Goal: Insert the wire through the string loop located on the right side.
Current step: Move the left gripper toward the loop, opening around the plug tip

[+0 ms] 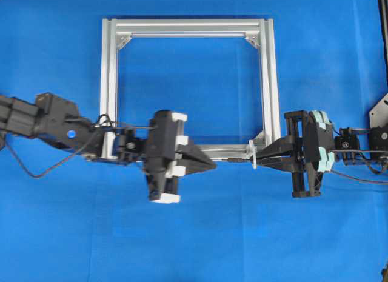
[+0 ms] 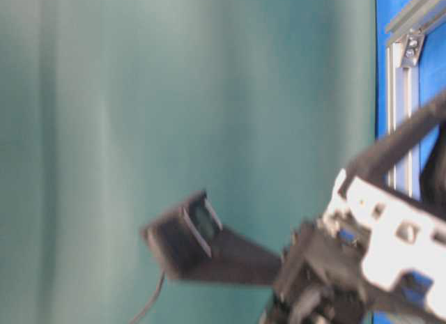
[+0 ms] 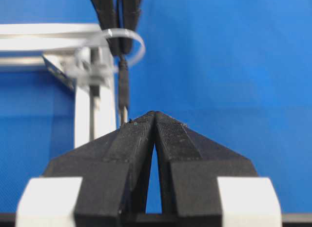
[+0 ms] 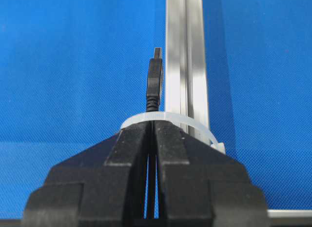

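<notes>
My right gripper [image 1: 259,156] is shut on the wire [image 4: 154,83], a thin black cable that runs between its fingers [image 4: 134,149]. The slim dark plug sticks out past the fingertips and through the string loop [image 4: 168,117], a white ring tied round the silver frame bar [image 4: 187,51]. From above, the plug [image 1: 233,159] shows left of the string loop [image 1: 253,154], pointing at my left gripper [image 1: 214,165]. My left gripper [image 3: 155,114] is shut with nothing between its jaws. The plug's metal tip [image 3: 124,90] ends just beyond and slightly left of its fingertips, and I cannot tell if they touch.
The square aluminium frame [image 1: 188,26] lies flat on the blue cloth, with corner brackets inside its corners. Both arms meet along its near bar. A black mount [image 1: 381,115] sits at the right edge. The table-level view is blurred, showing an arm part and a frame bar [image 2: 404,115].
</notes>
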Robot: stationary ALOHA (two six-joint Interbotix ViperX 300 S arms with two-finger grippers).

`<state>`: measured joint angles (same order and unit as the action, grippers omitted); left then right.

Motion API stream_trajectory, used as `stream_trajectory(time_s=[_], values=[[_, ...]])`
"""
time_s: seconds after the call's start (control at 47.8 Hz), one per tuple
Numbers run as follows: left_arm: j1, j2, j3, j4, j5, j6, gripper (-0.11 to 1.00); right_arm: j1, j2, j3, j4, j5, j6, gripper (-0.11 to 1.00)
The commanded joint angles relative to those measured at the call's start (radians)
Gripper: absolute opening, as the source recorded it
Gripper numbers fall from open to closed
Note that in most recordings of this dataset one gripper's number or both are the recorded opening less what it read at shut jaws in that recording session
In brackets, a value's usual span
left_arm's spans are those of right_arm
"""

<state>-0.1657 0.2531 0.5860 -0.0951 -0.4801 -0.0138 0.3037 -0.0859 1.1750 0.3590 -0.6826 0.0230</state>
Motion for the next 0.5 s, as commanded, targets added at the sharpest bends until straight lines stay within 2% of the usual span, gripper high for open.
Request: stream_trajectory(time_s=[0.0,0.147,0.398,0.44,0.481], values=[[0.000,0.002,-0.064,0.008,0.038,0.005,0.00,-0.002,-0.008,-0.009,0.002,-0.011,-0.002,-0.03],[0.000,0.029,-0.121,0.008,0.086,0.008,0.00,-0.002,-0.008,-0.009,0.002,-0.011,-0.002,-0.03],[0.003,0.046,-0.155,0.008,0.094,0.008,0.01,-0.002,-0.008,-0.009,0.002,-0.011,-0.002,-0.03],[0.006,0.048,-0.156,0.008,0.094,0.008,0.04,-0.002,-0.008,-0.009,0.002,-0.011,-0.002,-0.03],[0.006,0.048,-0.158,0.008,0.094,0.008,0.15,-0.002,-0.008,-0.009,0.002,-0.011,-0.002,-0.03]])
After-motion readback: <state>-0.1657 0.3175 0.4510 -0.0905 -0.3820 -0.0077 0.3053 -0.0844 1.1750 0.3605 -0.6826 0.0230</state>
